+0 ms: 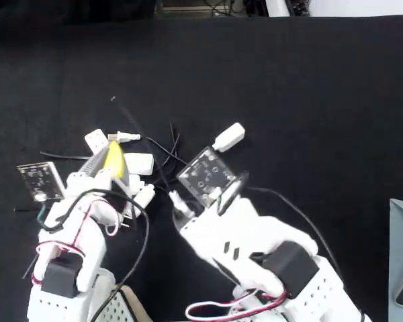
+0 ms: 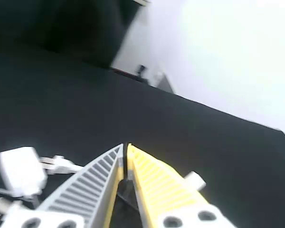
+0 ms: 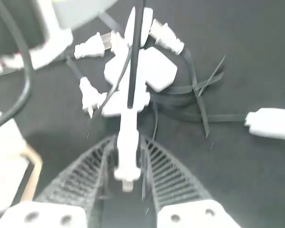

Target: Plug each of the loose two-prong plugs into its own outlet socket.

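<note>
My left arm and right arm are white plastic with black motor blocks and looping red and black cables. My left fingers are ribbed, one grey, one yellow; my right fingers are grey lattice on white, screw-holed bases.

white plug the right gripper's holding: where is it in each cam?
High view: held plug at the tip of the right gripper, low centre, just left of the dark square board.
Right wrist view: clamped in that gripper, middle foreground.
Left wrist view: not in it.
Shared landmark: the pile of loose white plugs, lying just beyond the held one.
</note>
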